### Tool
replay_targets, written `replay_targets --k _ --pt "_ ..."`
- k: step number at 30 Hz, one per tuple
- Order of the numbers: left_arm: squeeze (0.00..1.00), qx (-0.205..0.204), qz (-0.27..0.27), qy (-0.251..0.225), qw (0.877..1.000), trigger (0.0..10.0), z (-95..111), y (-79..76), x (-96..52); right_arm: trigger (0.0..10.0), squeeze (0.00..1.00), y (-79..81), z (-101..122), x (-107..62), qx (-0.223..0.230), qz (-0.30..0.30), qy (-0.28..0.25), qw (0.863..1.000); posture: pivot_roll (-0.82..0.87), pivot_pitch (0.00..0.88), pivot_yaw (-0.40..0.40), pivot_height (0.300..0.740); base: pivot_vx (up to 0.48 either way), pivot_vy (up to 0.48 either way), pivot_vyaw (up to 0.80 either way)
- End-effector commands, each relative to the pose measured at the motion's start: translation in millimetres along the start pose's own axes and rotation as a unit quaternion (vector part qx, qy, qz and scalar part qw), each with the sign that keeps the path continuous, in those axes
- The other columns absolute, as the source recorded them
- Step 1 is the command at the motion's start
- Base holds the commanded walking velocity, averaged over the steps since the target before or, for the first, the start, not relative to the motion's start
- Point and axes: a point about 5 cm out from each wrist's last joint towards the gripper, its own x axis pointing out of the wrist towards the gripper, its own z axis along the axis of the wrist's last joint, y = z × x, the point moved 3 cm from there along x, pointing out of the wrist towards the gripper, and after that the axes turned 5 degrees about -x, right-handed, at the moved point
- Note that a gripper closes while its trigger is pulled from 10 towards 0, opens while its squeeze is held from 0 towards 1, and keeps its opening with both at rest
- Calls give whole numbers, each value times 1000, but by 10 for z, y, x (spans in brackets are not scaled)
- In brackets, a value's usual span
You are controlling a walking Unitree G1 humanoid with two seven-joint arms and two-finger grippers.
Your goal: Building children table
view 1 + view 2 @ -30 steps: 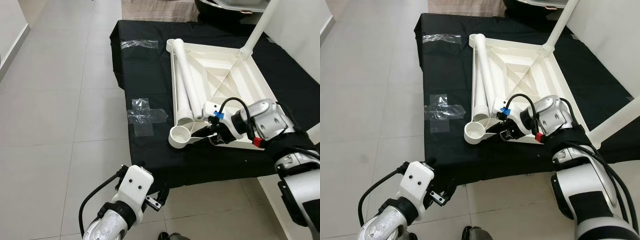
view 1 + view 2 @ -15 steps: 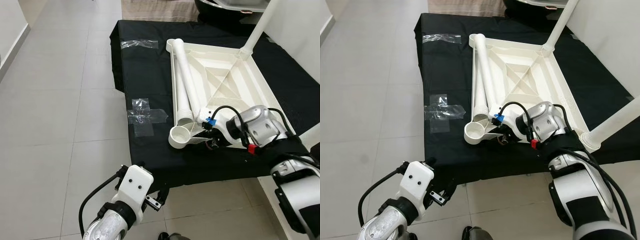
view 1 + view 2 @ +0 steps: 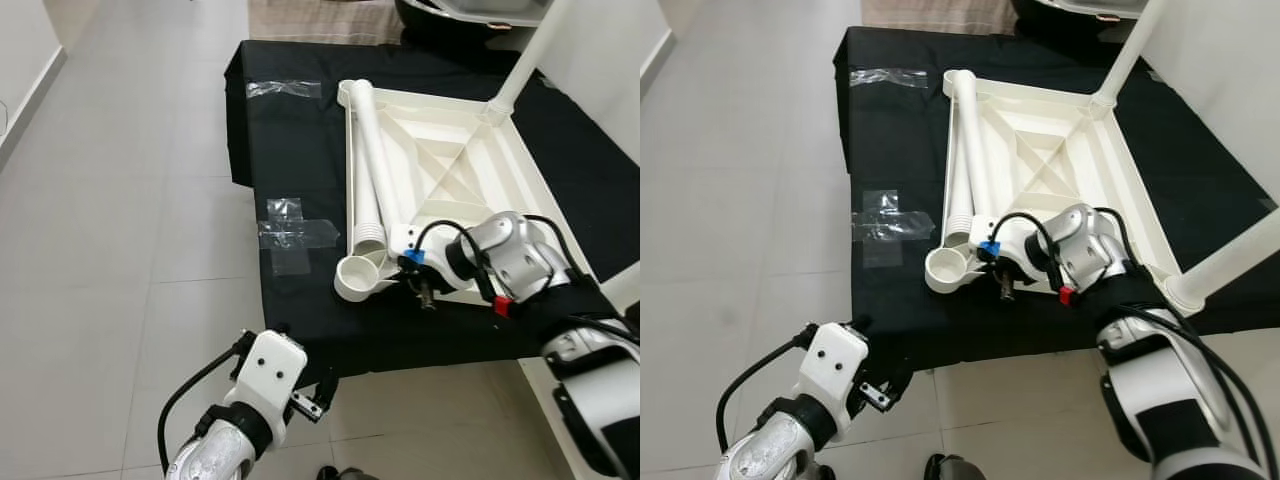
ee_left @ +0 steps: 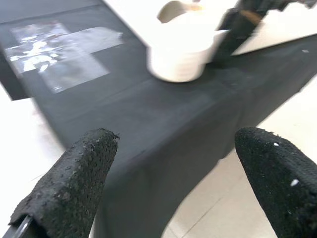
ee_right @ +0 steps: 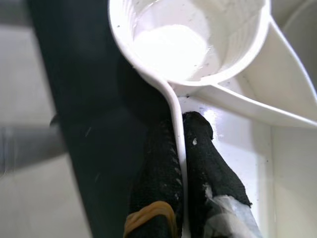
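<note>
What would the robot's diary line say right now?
right gripper: shut on tabletop rim by empty leg socket | loose leg: lying on tabletop | left gripper: open, idle

White tabletop point(image 3: 470, 180) upside-down, leg point(image 3: 372, 160) loose.

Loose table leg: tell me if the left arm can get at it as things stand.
Probably not. The left tool hangs open below the black mat's near edge, while the loose leg lies farther in on the upturned tabletop.
</note>
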Motion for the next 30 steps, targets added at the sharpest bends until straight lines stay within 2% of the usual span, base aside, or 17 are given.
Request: replay_targets --k 1,3,6,8,10,12,16,19,21,23,26,30 --pt "0 -6 -8 8 1000 10000 -40 -41 -8 0 0 115 -263 8 23 26 42 999 30 162 -143 740 0 0 0" --pt "0 -6 -8 8 1000 10000 -44 -43 -5 0 0 137 -502 -103 18 26 86 996 29 155 -144 740 0 0 0" --pt "0 -6 -8 8 1000 10000 -45 -44 -5 0 0 144 -568 -135 14 26 99 995 29 155 -144 740 0 0 0" --pt "0 -6 -9 8 1000 10000 -49 -42 -4 0 0 146 -791 -260 -1 14 146 989 29 147 -143 740 0 0 0" --pt "0 -6 -9 8 1000 10000 -50 -41 -4 0 0 143 -849 -292 -6 9 161 987 29 147 -143 740 0 0 0" --pt "0 -6 -10 8 1000 10000 -54 -41 -6 0 0 130 -1027 -391 -21 -12 210 977 30 143 -142 740 0 0 0" --pt "0 -6 -10 9 1000 10000 -55 -41 -6 0 0 139 -1114 -456 -35 -13 234 971 30 143 -142 740 0 0 0" --pt "0 -6 -10 9 1000 10000 -56 -41 -9 0 0 201 -1292 -596 -39 3 281 959 30 143 -142 740 0 0 0" --pt "0 -6 -9 9 1000 10000 -56 -42 -9 0 0 217 -1326 -622 -39 7 289 957 30 143 -142 740 0 0 0" --pt "0 -7 -8 9 1000 10000 -55 -42 -4 0 0 310 -1435 -674 -45 39 312 948 27 149 -147 740 0 0 0" --pt "0 -7 -8 8 1000 10000 -49 -41 4 0 0 385 -1510 -678 -57 62 326 942 30 154 -147 740 0 0 0" --pt "0 -7 -8 7 1000 10000 -47 -39 4 0 0 408 -1524 -668 -60 68 325 941 30 154 -147 740 0 0 0"
